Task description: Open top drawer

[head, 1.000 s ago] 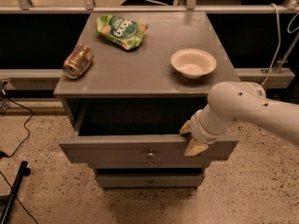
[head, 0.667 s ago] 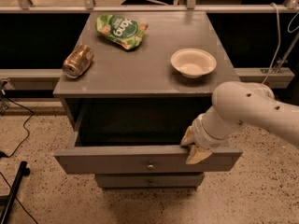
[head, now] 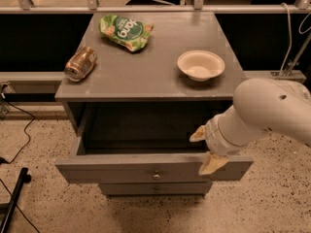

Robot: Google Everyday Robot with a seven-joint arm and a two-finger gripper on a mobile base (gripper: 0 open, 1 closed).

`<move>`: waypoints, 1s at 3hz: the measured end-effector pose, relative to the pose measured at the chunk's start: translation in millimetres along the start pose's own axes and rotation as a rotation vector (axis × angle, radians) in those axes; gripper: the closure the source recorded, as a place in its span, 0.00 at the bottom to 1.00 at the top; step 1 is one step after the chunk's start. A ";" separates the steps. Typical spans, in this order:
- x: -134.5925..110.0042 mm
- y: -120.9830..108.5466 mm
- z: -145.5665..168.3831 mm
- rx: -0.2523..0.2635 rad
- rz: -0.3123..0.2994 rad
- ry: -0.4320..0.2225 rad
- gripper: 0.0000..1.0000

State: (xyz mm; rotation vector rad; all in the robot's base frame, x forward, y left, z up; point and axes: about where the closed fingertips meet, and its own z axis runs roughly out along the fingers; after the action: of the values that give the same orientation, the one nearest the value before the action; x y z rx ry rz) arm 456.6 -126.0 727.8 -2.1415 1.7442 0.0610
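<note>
Top drawer open; gripper clamps its front panel, right end. Green bag beyond gripper: we can't read lettering.

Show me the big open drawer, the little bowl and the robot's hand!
Wide grey wooden top drawer (head: 112, 169): camera view, on its front panel.
Round cream bowl (head: 200, 64): camera view, on its inside.
Robot's hand (head: 205, 149): camera view, between its fingertips, at the drawer front's right end.
</note>
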 end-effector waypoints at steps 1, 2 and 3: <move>4.5 -17.7 -8.3 0.044 -0.020 0.020 0.52; 22.0 -40.1 3.0 0.047 -0.015 0.047 0.76; 39.3 -54.6 23.1 0.025 0.001 0.068 0.86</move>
State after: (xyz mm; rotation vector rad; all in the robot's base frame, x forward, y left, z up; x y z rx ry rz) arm 522.2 -146.8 710.1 -2.1488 1.7739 -0.0331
